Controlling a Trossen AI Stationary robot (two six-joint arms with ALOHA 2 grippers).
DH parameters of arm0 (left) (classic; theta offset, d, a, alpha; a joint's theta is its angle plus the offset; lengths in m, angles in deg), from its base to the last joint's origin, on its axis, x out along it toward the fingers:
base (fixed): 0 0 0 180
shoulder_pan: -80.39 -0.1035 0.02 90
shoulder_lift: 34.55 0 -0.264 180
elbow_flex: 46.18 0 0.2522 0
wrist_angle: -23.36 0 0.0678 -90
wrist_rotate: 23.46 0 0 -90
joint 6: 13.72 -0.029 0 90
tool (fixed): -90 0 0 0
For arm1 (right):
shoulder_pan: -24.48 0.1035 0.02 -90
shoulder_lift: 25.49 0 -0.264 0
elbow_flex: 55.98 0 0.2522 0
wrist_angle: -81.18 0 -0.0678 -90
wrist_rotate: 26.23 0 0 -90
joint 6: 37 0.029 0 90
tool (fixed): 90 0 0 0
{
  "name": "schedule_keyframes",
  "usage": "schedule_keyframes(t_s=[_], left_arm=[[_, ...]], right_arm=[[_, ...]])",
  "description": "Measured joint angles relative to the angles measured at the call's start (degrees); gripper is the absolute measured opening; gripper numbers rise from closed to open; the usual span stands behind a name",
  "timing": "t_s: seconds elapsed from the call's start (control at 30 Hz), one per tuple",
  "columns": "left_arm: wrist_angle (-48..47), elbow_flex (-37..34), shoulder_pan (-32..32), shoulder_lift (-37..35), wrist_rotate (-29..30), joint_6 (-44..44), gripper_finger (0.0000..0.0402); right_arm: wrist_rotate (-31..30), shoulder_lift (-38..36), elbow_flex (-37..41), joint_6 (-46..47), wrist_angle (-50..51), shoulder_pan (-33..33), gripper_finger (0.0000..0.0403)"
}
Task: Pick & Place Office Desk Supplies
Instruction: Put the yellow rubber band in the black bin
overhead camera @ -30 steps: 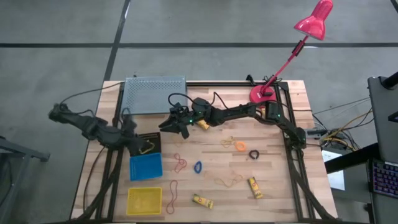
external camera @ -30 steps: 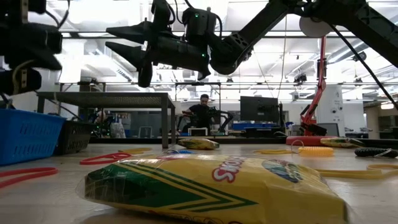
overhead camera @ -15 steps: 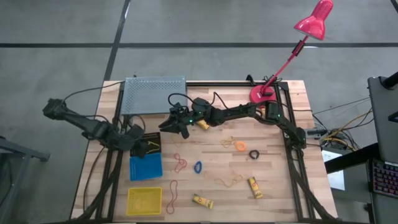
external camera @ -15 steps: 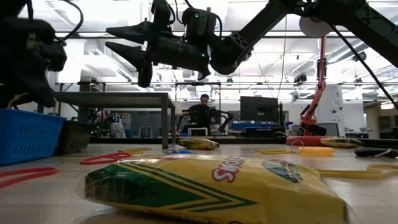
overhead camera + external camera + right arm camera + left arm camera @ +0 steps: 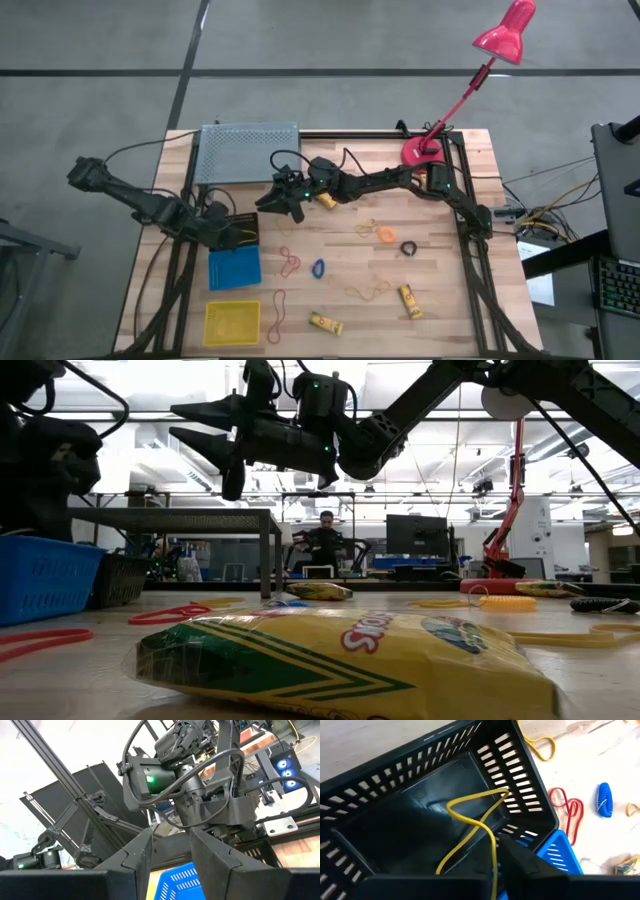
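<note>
My left gripper (image 5: 222, 230) is low over the black bin (image 5: 240, 232). In the left wrist view a yellow rubber band (image 5: 472, 827) lies looped inside the black bin (image 5: 395, 820), with one end running back under the gripper. My right gripper (image 5: 280, 202) hangs open and empty above the table's middle, its fingers apart in the low view (image 5: 200, 432). Red bands (image 5: 290, 262), a blue ring (image 5: 318, 268), an orange ring (image 5: 387, 234), a black ring (image 5: 408, 247) and yellow crayon packs (image 5: 325, 323) lie flat on the wood.
A blue bin (image 5: 234, 268) and a yellow bin (image 5: 232, 322) stand in a row nearer than the black one. A grey mesh tray (image 5: 248, 152) sits at the far left, and the pink lamp's base (image 5: 420, 155) at the far right. A person sits in the room behind (image 5: 325, 540).
My left gripper has moved down toward the black bin. The right arm has kept still.
</note>
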State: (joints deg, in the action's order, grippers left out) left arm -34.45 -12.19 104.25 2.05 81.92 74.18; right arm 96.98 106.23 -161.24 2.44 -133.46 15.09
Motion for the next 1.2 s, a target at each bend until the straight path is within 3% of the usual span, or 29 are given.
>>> schedule_keyframes(t_s=[0.4, 0.63, 0.83, 1.2], left_arm=[[-0.2, 0.0, 0.0, 0.0, 0.0, 0.7, 0.0181], [-0.1, 0.5, 0.0, 0.0, -2.2, 4.3, 0.0238], [0.0, 2.2, 0.0, 0.0, -9.8, 4.3, 0.0244], [-4.3, 2.3, -0.7, 0.0, -6.9, 5.8, 0.0203]], right_arm=[[0.0, 0.0, 0.0, 0.0, 0.0, 0.0, 0.0123], [0.0, 0.0, 0.0, 0.0, 0.1, 0.0, 0.0129], [0.0, 0.1, 0.0, 0.0, 0.1, 0.0, 0.0126], [-0.1, 0.2, 0.0, -0.6, 0.2, 0.0, 0.0129]])
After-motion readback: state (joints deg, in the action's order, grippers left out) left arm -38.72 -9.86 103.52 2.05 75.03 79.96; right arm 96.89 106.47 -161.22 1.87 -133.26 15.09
